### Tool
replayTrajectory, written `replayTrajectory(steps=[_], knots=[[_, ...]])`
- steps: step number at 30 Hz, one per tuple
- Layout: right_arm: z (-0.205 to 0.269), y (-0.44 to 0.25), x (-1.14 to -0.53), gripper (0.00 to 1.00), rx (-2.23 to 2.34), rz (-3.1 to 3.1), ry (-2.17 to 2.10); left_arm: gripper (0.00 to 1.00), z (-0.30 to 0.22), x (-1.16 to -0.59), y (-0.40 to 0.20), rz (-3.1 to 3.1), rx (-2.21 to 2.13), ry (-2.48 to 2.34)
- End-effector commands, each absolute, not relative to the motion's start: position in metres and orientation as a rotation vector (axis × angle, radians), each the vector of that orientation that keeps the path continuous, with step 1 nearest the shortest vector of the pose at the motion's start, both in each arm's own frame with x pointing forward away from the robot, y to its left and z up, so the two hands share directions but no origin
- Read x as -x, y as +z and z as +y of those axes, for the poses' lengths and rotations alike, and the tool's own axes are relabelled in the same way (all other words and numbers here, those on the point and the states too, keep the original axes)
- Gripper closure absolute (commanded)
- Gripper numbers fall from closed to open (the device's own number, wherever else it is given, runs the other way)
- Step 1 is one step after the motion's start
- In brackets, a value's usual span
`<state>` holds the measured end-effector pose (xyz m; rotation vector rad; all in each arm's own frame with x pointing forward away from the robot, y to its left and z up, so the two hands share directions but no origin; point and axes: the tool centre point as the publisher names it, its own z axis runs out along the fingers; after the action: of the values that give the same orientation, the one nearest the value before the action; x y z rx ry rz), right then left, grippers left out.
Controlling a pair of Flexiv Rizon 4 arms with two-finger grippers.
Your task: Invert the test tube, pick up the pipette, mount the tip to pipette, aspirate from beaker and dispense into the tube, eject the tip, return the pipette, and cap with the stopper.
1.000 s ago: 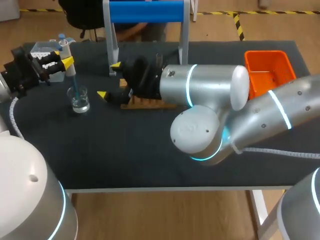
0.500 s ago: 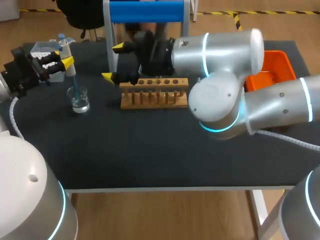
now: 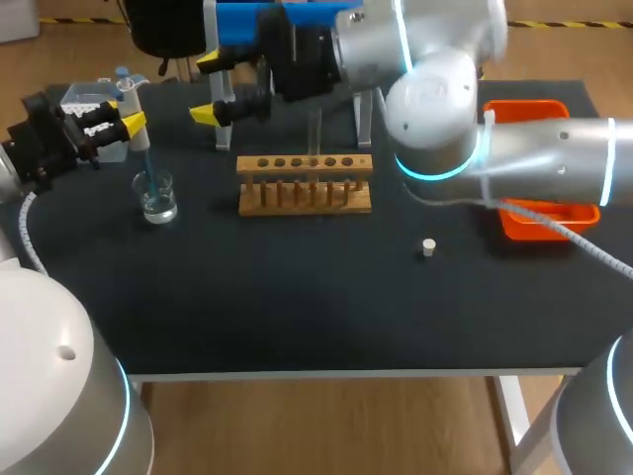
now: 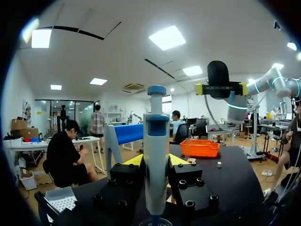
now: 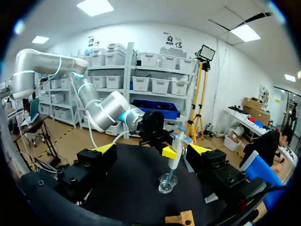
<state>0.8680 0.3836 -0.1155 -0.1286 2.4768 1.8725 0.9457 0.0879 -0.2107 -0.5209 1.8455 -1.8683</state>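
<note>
Table (image 3: pixel 297 317): big and black. All the things sit on it.
Right arm (image 3: pixel 514 158): it reaches in from the right, past the middle, up high by the blue stand (image 3: pixel 287 22). I think it is on its way to press the top of the pipette.
Left arm (image 3: pixel 40 143): it stays at the left side, close to the water.
Orange bin (image 3: pixel 524 111): at the right edge, partly under the right arm. Used tips likely go in here.
Rack (image 3: pixel 305 184): a wooden one in the middle, with holes on top.
Right gripper (image 3: pixel 205 89): its fingers are wide apart and hold nothing.
Left gripper (image 3: pixel 131 105): its fingers squeeze the pipette from both sides.
Pipette (image 4: pixel 156 155): held straight up and down, so its thin end can dip into the water.
Beaker (image 3: pixel 158 201): right under the pipette, with a little water. This looks like the sucking-up step.
Test tube (image 3: pixel 315 134): it seems to stand upright in the rack, mouth up, ready for water.
Stopper (image 3: pixel 427 247): small and white, alone on the table, well apart from the tube. It waits for the last step.
</note>
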Motion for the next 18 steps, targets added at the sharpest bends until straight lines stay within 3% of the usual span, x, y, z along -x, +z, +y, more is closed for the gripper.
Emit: replayTrajectory(steps=[1,6,7,9,11,13,16,18], knots=[[0.395,-0.115,-0.881,0.0,0.385,2.564,2.021,1.0,0.09,-0.946,-0.212,1.845,0.514,-1.875],[0.404,-0.105,-0.887,0.04,0.406,2.518,2.098,1.0,0.09,-0.946,-0.212,1.845,0.514,-1.875],[0.406,-0.104,-0.889,0.12,0.404,2.513,2.103,1.0,0.09,-0.946,-0.212,1.845,0.514,-1.875],[0.412,-0.103,-0.892,0.45,0.405,2.506,2.114,1.0,0.09,-0.946,-0.212,1.845,0.514,-1.875],[0.417,-0.101,-0.895,0.58,0.405,2.495,2.124,1.0,0.09,-0.946,-0.212,1.845,0.514,-1.875],[0.421,-0.101,-0.898,0.8,0.398,2.487,2.139,1.0,0.09,-0.946,-0.212,1.845,0.514,-1.875],[0.427,-0.101,-0.901,0.97,0.398,2.478,2.152,1.0,0.09,-0.946,-0.212,1.845,0.514,-1.875],[0.43,-0.101,-0.903,1.0,0.391,2.47,2.174,1.0,0.09,-0.946,-0.212,1.845,0.514,-1.875]])
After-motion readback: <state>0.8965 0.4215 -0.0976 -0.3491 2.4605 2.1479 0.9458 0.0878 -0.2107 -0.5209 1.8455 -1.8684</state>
